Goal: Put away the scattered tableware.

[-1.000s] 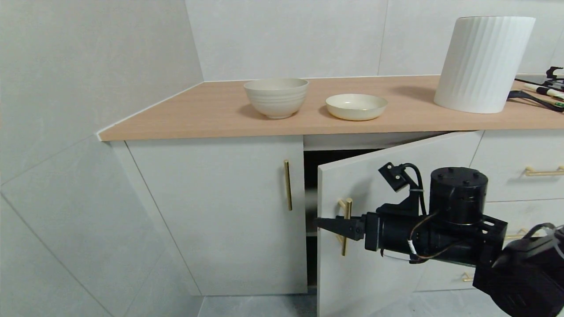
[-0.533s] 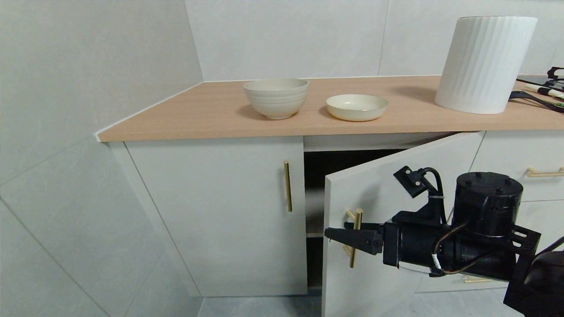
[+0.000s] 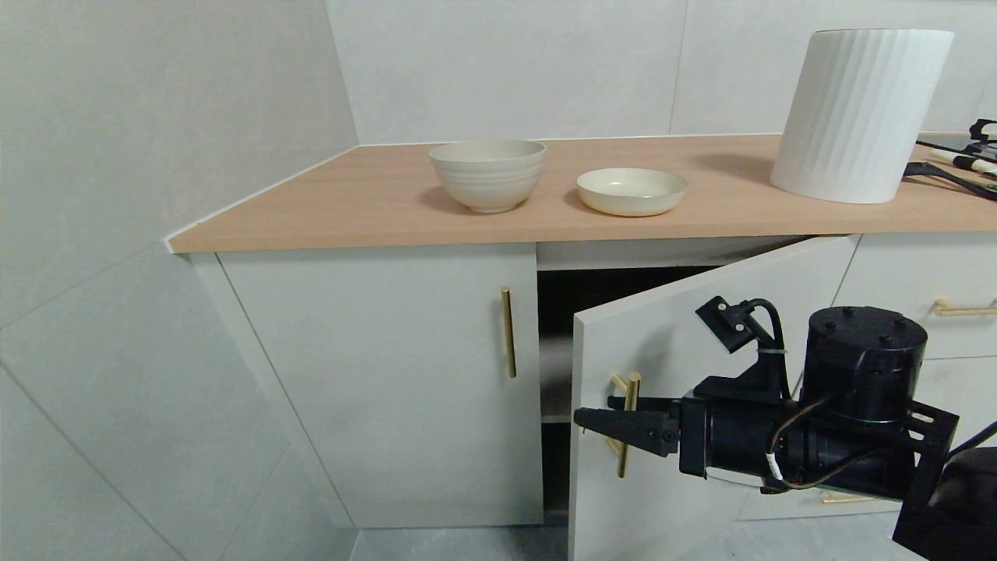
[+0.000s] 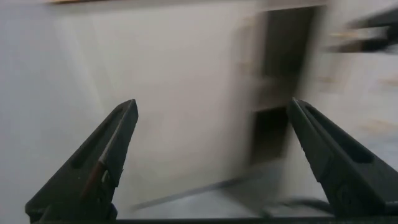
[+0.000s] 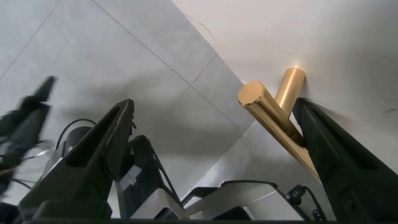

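We count two end effectors: the right end effector (image 3: pixel 596 421) and the left end effector (image 4: pixel 211 158). On the bench (image 3: pixel 350 210), above the right one, we count one bowl (image 3: pixel 487 173), one shallow dish (image 3: pixel 632 189) and one ribbed white container (image 3: pixel 857 113). We count two cupboard doors: one shut door (image 3: pixel 374 374) and one open door (image 3: pixel 662 343). We count four brass handles: shut-door handle (image 3: pixel 508 333), open-door handle (image 3: pixel 633 383), upper drawer handle (image 3: pixel 966 306) and lower drawer handle (image 3: pixel 845 496). The utensils (image 3: pixel 954 167) we cannot count.
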Robot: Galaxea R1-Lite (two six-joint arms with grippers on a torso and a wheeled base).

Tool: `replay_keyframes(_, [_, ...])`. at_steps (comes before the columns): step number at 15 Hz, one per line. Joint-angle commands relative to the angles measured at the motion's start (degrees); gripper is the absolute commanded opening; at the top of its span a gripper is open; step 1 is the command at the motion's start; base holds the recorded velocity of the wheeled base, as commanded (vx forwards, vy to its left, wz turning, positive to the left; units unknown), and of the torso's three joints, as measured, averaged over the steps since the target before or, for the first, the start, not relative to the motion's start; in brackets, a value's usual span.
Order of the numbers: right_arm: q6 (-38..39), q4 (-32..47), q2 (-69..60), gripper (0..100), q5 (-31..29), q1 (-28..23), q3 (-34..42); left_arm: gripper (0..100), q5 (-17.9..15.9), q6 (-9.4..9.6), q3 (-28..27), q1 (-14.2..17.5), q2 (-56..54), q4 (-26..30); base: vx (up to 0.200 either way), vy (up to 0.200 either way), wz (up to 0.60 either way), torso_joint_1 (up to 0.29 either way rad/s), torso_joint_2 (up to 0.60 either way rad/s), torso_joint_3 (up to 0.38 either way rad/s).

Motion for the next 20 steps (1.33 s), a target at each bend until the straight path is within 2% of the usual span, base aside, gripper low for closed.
replay_keyframes(1, [0.0,0.2,0.7,100,0.0,2.6,-0.2,100,-8.8,-2.87,-12.4,-0.2,11.4,6.2,0.000,0.000,0.00,0.000,0.00,0.000])
replay_keyframes(2, [0.0,0.2,0.7,100,0.0,2.8,-0.3,100,-13.0,-5.24,-16.1,-0.2,17.7,6.2,0.000,0.000,0.00,0.000,0.00,0.000])
replay_keyframes(3, [0.0,0.1,0.7,100,0.0,3.3,-0.3,100,-17.3,-6.03,-19.0,-0.2,24.1,6.0,0.000,0.000,0.00,0.000,0.00,0.000])
replay_keyframes(5, [0.0,0.2,0.9,100,0.0,3.8,-0.3,100,-25.3,-6.03,-23.8,-0.5,36.0,5.2,0.000,0.000,0.00,0.000,0.00,0.000])
replay_keyframes(6, [0.0,0.1,1.4,100,0.0,3.9,-0.5,100,-29.7,-5.86,-25.8,-1.8,42.5,4.5,0.000,0.000,0.00,0.000,0.00,0.000])
replay_keyframes(7, [0.0,-0.2,1.5,100,0.0,3.9,-0.5,100,-32.2,-5.77,-26.8,-4.9,49.1,2.8,0.000,0.000,0.00,0.000,0.00,0.000])
replay_keyframes(8, [0.0,-0.2,1.5,100,0.0,4.0,-0.5,100,-32.2,-5.77,-26.7,-7.3,53.9,0.9,0.000,0.000,0.00,0.000,0.00,0.000])
replay_keyframes(11, [0.0,-0.9,1.5,100,0.0,4.3,-0.4,100,-32.2,-6.30,-25.7,-13.6,74.6,-13.4,0.000,0.000,0.00,0.000,0.00,0.000])
replay_keyframes(13, [0.0,-0.9,1.5,100,0.0,4.3,-0.4,100,-32.2,-7.18,-23.7,-14.9,80.2,-19.4,0.000,0.000,0.00,0.000,0.00,0.000])
replay_keyframes(14, [0.0,-0.9,1.6,100,0.0,4.3,-0.4,100,-32.2,-8.58,-21.9,-15.4,82.5,-23.0,0.000,0.000,0.00,0.000,0.00,0.000])
replay_keyframes(15, [0.0,-0.9,1.6,100,0.0,4.3,-0.4,100,-32.0,-9.20,-21.0,-16.5,85.7,-26.3,0.000,0.000,0.00,0.000,0.00,0.000])
replay_keyframes(17, [0.0,-0.9,1.5,100,0.0,4.4,-0.4,100,-29.7,-9.29,-18.8,-19.0,90.2,-32.5,0.000,0.000,0.00,0.000,0.00,0.000])
replay_keyframes(18, [0.0,-0.9,1.4,100,0.0,4.3,-0.4,100,-26.3,-9.37,-16.9,-21.8,92.8,-37.3,0.000,0.000,0.00,0.000,0.00,0.000])
replay_keyframes(19, [0.0,-0.9,1.4,100,-0.1,4.3,-0.4,100,-25.8,-9.37,-16.8,-22.1,93.1,-38.0,0.000,0.000,0.00,0.000,0.00,0.000])
replay_keyframes(20, [0.0,-0.9,1.4,100,-0.1,4.3,-0.3,100,-22.0,-11.31,-14.2,-24.8,95.3,-44.8,0.000,0.000,0.00,0.000,0.00,0.000])
